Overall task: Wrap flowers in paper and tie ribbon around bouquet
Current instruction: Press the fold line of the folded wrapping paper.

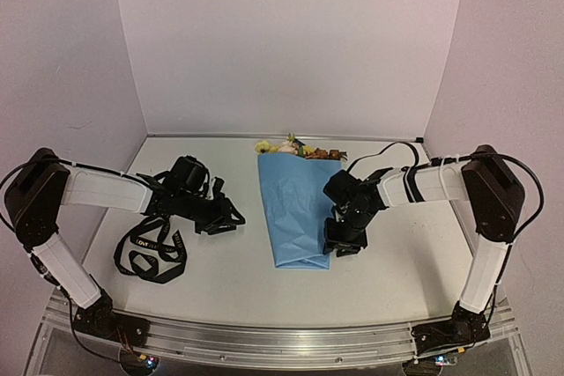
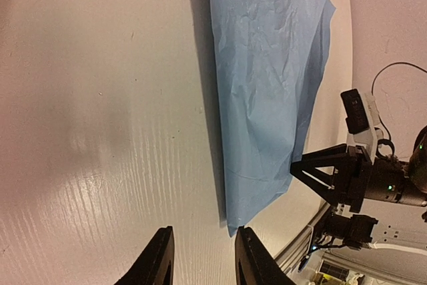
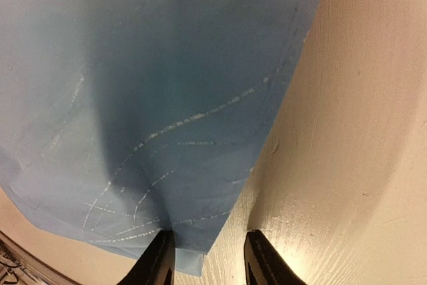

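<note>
Right tool [image 3: 211, 237] low over paper [image 3: 153, 98], jaws parted

place: robot lab booth | signs: bare pale walls [image 1: 291, 41], white table [image 1: 220, 283], aluminium mounting rail [image 1: 282, 339]

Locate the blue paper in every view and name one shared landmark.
Top external: paper at the centre.
Left wrist: paper along the upper centre-right.
Right wrist: paper fills the upper left.
Shared landmark: right gripper, by the paper's narrow end in all three.
</note>
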Controlling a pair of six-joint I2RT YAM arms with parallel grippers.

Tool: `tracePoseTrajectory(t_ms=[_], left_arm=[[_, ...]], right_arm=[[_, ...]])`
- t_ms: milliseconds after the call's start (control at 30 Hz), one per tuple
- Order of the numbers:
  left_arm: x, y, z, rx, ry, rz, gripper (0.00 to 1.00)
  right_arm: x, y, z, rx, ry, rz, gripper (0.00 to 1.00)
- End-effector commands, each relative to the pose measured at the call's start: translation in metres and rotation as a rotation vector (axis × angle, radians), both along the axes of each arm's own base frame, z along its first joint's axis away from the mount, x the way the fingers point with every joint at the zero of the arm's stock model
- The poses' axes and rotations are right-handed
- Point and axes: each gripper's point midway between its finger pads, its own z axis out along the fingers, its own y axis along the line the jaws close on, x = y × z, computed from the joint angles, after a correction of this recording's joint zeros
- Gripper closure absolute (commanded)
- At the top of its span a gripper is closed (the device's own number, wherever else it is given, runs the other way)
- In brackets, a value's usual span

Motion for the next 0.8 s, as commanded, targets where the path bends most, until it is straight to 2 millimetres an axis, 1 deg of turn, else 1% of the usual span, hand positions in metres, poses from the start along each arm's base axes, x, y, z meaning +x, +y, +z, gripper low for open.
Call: tracePoseTrajectory(t_ms=[0,133,267,400,467,567,633,667,700,767], left_arm=[[0.013,0.008,0.017,0.028,-0.067,0.066,0.67],[0.014,0.018,0.022,0.064,-0.087,0.095,0.66],[0.012,0.029,0.021,0.108,-0.092,0.125,0.66],[0.012,0.047,0.022,0.172,-0.106,0.185,0.66],[0.013,0.047,0.026,0.167,-0.121,0.186,0.66],[0.010,0.024,0.037,0.074,-0.139,0.104,0.67],[0.005,-0.001,0.048,0.045,-0.177,0.012,0.67],[0.000,-0.016,0.049,0.050,-0.192,-0.041,0.68],[-0.005,-0.027,0.045,0.057,-0.194,-0.083,0.69],[-0.017,-0.055,0.043,0.048,-0.209,-0.178,0.72]], right_arm=[[0.005,0.004,0.034,0.055,-0.052,0.009,0.62],[0.006,0.008,0.049,0.089,-0.077,0.013,0.58],[0.008,0.010,0.061,0.109,-0.100,0.020,0.56],[0.010,0.012,0.066,0.119,-0.106,0.024,0.55],[0.011,0.014,0.067,0.123,-0.107,0.026,0.55],[0.011,0.015,0.068,0.127,-0.105,0.025,0.58],[0.011,0.015,0.068,0.130,-0.102,0.023,0.60],[0.010,0.015,0.067,0.130,-0.097,0.020,0.63],[0.010,0.015,0.067,0.130,-0.093,0.018,0.66],[0.009,0.016,0.064,0.128,-0.084,0.017,0.71]])
